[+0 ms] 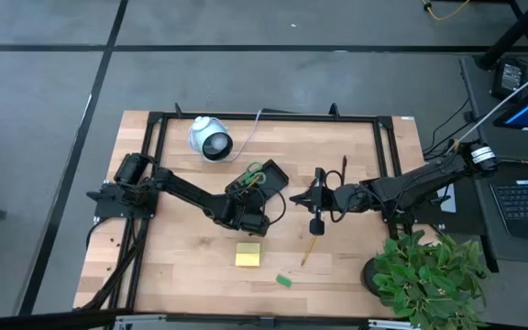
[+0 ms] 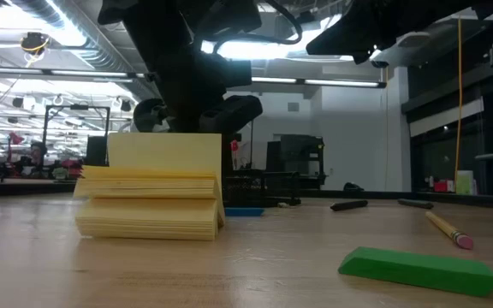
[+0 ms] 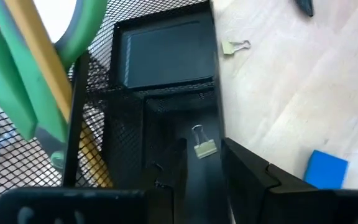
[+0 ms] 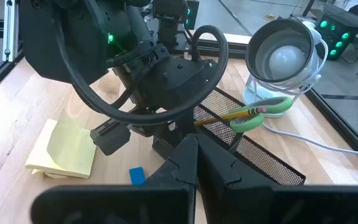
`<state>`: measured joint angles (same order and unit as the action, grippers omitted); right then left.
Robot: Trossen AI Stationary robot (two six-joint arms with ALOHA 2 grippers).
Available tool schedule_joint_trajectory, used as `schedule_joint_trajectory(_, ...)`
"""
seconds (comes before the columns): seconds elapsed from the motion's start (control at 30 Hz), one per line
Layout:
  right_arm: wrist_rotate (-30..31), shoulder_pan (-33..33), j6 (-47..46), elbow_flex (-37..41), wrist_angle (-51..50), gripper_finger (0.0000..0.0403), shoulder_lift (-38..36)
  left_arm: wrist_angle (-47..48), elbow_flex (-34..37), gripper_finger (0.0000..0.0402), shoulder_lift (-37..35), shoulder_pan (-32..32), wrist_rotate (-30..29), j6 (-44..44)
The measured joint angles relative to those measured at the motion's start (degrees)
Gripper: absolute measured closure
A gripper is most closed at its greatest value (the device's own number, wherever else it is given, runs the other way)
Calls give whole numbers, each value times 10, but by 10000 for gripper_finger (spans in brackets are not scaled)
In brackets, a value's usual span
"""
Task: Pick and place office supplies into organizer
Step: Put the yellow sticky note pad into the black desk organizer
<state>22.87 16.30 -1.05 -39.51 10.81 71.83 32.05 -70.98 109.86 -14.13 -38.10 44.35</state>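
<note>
The left gripper (image 3: pixel 201 180) is hanging over the organizer (image 1: pixel 262 186), jaws parted, a binder clip (image 3: pixel 204 148) lying in the narrow compartment beneath them. A straight lift clear of the mesh walls looks wisest. Scissors (image 3: pixel 23 87) and a pencil (image 3: pixel 48 74) are sitting inside the organizer. The right gripper (image 1: pixel 317 197), jaws shut and empty, is waiting beside it. No readable writing.
</note>
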Motion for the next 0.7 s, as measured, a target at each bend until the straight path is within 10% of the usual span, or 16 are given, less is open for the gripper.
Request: schedule_joint_trajectory(0.7, 0, 10, 17, 0, -3, 395, 0, -1, -97, 311, -77, -96, -97, -257)
